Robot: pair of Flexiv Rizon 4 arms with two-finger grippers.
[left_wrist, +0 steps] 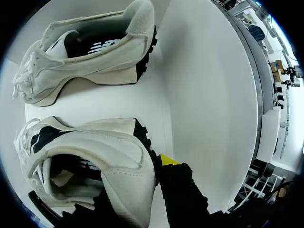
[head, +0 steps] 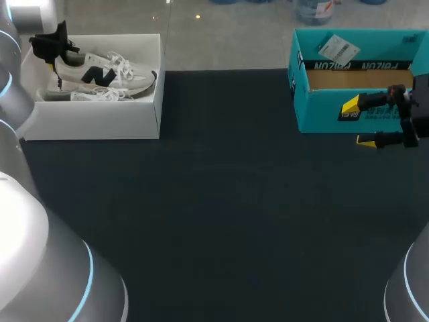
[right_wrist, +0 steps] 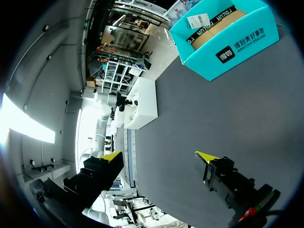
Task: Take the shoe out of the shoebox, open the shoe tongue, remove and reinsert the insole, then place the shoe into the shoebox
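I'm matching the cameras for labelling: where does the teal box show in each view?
Head view: the teal box stands at the table's far right, beside the right gripper.
Left wrist view: not in it.
Right wrist view: well ahead of the open right gripper, across the dark mat.
Shared landmark: the white shoebox, seen in all three views.
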